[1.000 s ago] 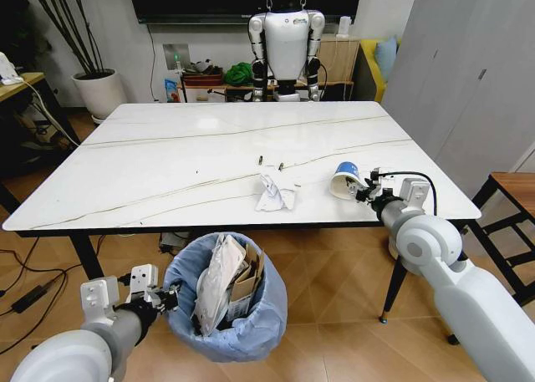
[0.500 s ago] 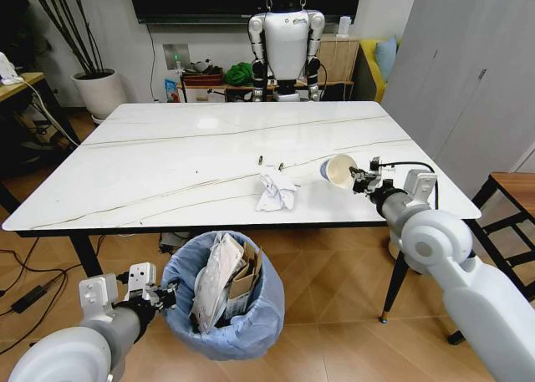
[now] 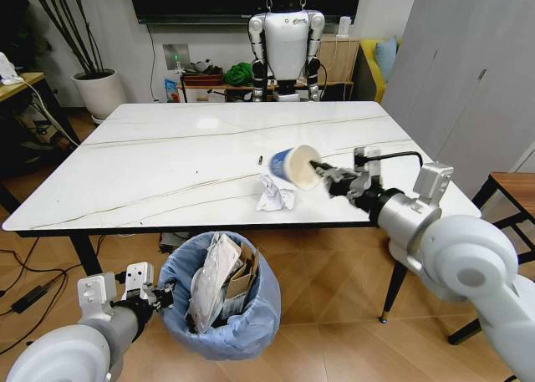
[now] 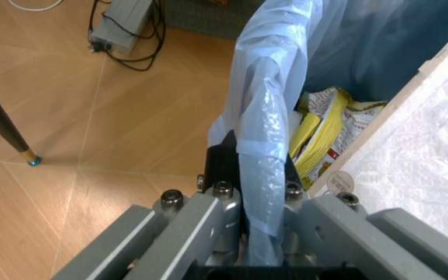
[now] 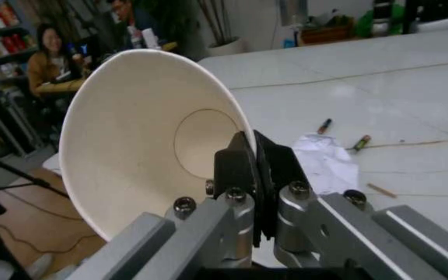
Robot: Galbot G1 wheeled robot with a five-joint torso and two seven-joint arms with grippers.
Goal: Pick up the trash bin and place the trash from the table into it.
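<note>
Now the blue-and-white paper cup (image 3: 294, 165) hangs tipped on its side above the white marble-look table (image 3: 167, 165), pinched by its rim in the right gripper (image 3: 326, 180), whose fingers are clamped together on the cup wall. The right arm reaches in from the right, stretched level over the tabletop. Just below the cup, crumpled white paper (image 3: 274, 192) lies on the marble with two small stubs beyond it. Below the table's near edge, the round trash bin lined with light-blue plastic (image 3: 219, 297) holds cardboard and wrappers; the left gripper (image 3: 155, 296), low on the left, has its fingers closed on the rim.
</note>
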